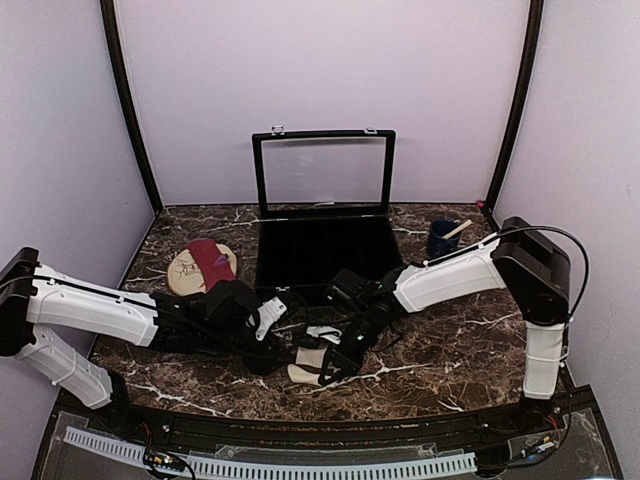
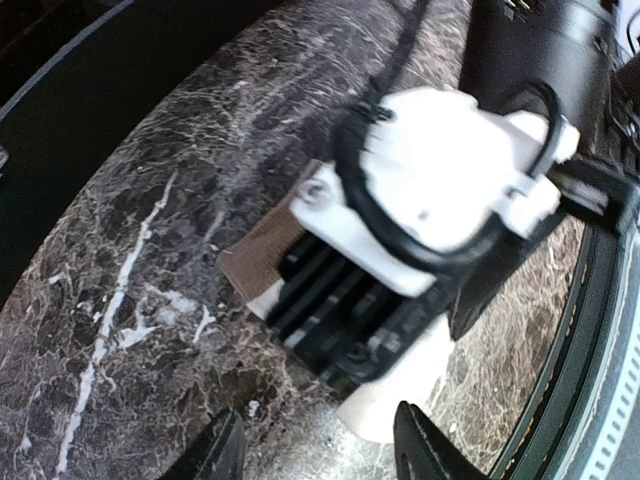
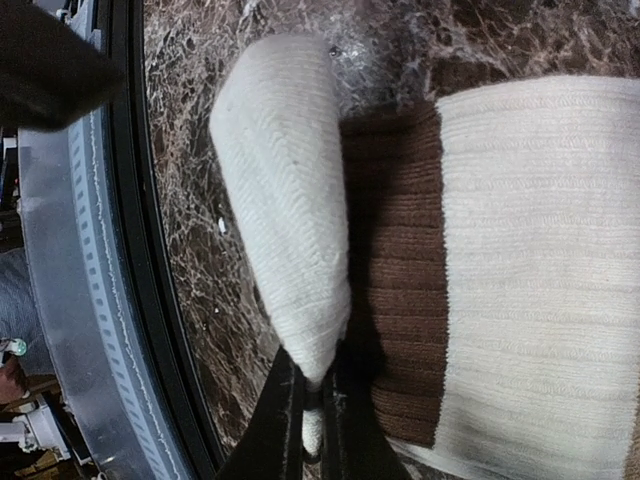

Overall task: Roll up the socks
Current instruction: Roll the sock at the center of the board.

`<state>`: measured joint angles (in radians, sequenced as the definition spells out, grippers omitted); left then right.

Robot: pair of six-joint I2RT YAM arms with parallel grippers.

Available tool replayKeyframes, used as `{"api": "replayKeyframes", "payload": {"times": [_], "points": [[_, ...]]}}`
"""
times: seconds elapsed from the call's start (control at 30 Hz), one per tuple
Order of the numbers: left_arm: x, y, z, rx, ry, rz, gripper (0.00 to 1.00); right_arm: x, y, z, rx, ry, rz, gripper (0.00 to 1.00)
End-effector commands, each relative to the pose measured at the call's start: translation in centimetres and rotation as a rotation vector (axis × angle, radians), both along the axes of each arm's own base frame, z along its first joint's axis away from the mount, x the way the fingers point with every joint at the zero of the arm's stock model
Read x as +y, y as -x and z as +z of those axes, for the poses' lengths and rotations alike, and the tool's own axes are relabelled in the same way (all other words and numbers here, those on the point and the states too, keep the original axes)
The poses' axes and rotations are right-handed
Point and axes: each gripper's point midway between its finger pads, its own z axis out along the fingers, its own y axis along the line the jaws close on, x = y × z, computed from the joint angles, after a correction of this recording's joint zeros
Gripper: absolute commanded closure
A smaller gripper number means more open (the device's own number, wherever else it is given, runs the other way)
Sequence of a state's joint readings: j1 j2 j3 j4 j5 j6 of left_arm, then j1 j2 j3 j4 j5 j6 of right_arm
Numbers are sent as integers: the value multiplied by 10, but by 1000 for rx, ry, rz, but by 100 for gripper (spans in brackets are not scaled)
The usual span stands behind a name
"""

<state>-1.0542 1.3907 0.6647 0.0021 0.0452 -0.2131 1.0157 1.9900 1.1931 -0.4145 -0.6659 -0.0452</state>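
The cream sock (image 3: pixel 540 250) lies flat on the dark marble table (image 1: pixel 450 340), near the front edge and about in the middle between the two arms. It has a brown band across it, and one cream end is folded up and over toward this band. The right gripper (image 3: pixel 315 420) comes down on the sock from above; its two dark fingers (image 3: pixel 280 420) are pressed together and pinch the tip of that folded cream end.

The left gripper (image 2: pixel 320 455) is just beside the sock on its left side, low over the table. Its fingers (image 2: pixel 215 450) are spread apart with nothing held between them, and they do not touch the fabric. In the left wrist view the white body of the right gripper covers most of the sock, so only a cream end and a brown corner show there.

The maroon sock (image 1: pixel 208 260) is well apart, at the left rear, and lies on a tan oval mat (image 1: pixel 180 275). The mat carries a thin line drawing, too small to make out.

Behind the cream sock stands a black case (image 1: pixel 320 262) with dark compartments, its clear lid (image 1: pixel 322 170) upright. A blue cup (image 1: pixel 440 240) with a light stick in it stands at the right rear.
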Motion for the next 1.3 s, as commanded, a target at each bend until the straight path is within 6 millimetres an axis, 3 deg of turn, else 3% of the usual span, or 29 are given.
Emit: {"api": "replayKeyframes", "payload": {"times": [0.0,0.33,0.63,1.1,1.27], "points": [[-1,9,0,-94,-29,-86,46,-13,8,-12,70,57,3,100],[-18,27,2,-188,-26,-216,44,-16,10,-11,106,60,4,100],[-35,49,-16,-231,-87,-346,44,-21,9,-11,131,61,3,100],[-53,39,-32,-338,-197,-388,43,-29,15,-10,157,67,26,100],[-56,44,-41,-307,-224,-431,49,-31,14,-11,161,67,28,100]]}}
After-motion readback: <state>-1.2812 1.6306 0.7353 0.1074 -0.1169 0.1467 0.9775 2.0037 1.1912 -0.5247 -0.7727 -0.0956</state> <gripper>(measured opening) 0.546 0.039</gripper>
